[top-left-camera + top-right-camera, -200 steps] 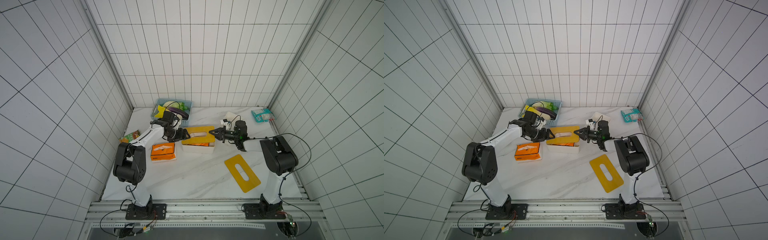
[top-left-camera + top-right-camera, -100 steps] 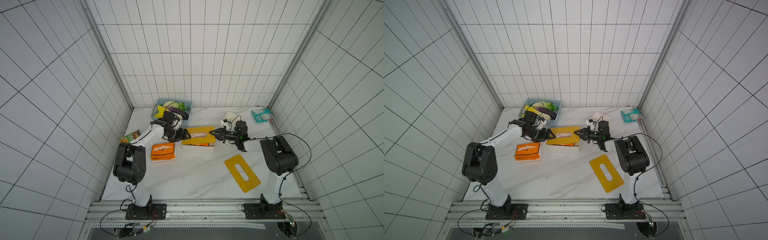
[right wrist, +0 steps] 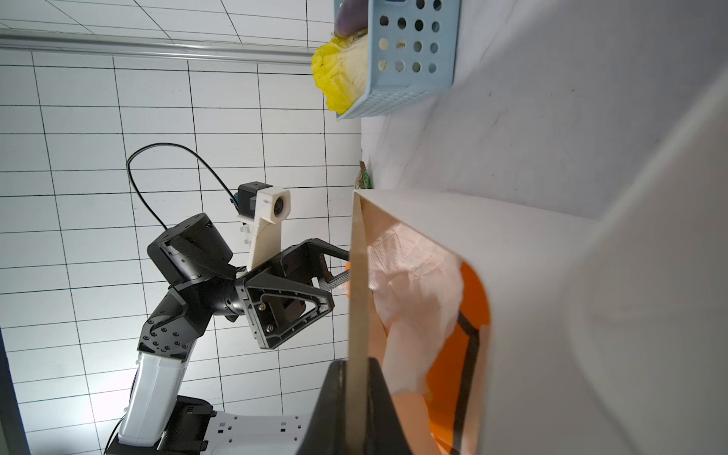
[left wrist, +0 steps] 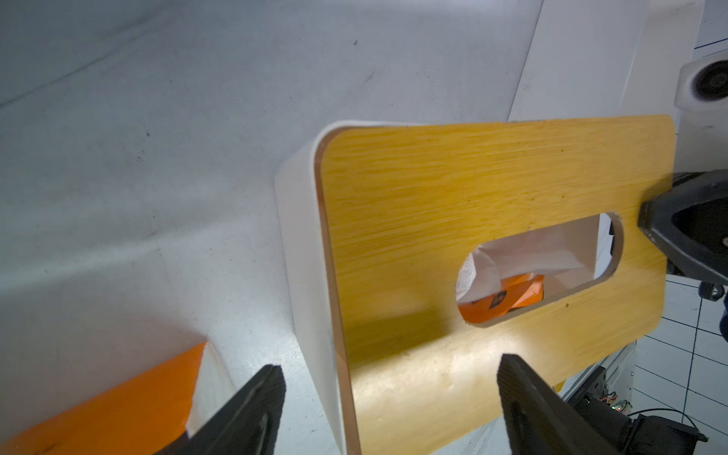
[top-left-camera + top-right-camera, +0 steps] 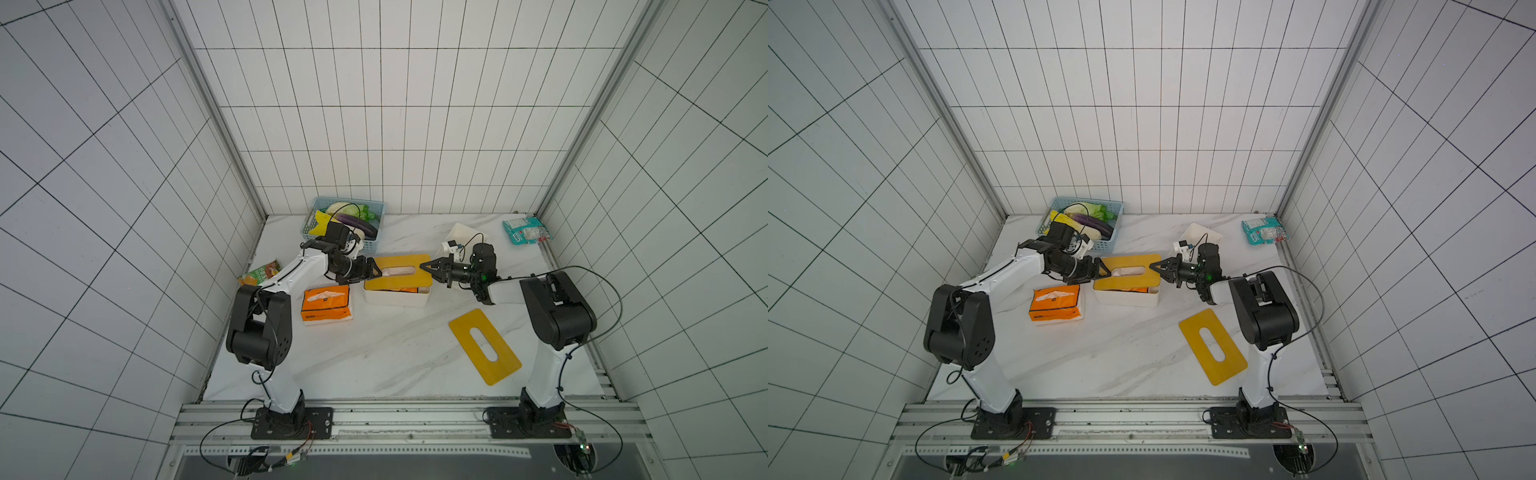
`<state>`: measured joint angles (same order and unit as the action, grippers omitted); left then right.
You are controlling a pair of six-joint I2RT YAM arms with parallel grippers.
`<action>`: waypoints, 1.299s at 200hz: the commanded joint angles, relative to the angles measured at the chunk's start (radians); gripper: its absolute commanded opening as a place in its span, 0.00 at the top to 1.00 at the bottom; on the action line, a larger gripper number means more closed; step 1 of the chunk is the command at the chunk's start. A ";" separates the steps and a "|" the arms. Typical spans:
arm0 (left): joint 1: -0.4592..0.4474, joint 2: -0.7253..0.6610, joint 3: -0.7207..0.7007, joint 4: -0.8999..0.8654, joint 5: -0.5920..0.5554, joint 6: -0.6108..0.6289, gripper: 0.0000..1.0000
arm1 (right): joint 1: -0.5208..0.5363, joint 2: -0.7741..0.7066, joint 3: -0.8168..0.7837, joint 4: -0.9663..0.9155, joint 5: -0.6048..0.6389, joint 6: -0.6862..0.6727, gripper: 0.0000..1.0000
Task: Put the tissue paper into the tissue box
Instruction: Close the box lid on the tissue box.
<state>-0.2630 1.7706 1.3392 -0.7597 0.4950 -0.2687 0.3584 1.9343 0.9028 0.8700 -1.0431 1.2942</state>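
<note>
Both top views, centre of frame: a white tissue box (image 5: 395,299) capped by a yellow wood-grain slotted lid (image 5: 401,261), with the two arms meeting it from opposite ends. The right gripper (image 5: 424,266) pinches the lid's short edge. In the right wrist view its fingers (image 3: 331,405) press flat on either face of the thin board, and that end appears lifted clear of the box wall. The left gripper (image 4: 390,374) stands spread wide at the opposite end, closed on nothing. Tissue paper: an orange pack (image 4: 500,301) already lies inside the box, with a white sheet (image 4: 528,252) rising toward the slot. A second orange pack (image 5: 327,302) rests on the marble table (image 5: 374,357), just left of the box and slightly lower in frame. Judged handling: the packs are light, soft and crushable, and the film wrapper is probably slick. They are best taken across the short width of the body, not by the loose sheet, which would pull out or tear. The lid is stiff and thin, so an edge pinch suffices, though it may pivot.
</note>
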 commanded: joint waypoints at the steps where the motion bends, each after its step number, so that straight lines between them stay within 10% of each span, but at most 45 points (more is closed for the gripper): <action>1: -0.001 0.004 0.022 0.026 0.007 0.008 0.17 | -0.015 0.014 -0.017 0.023 -0.009 0.002 1.00; 260: -0.001 0.021 0.023 0.030 0.029 0.002 0.20 | 0.028 0.016 0.011 0.043 0.016 0.008 1.00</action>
<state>-0.2630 1.7706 1.3392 -0.7521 0.5072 -0.2699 0.3775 1.9476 0.9012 0.9154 -1.0340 1.3354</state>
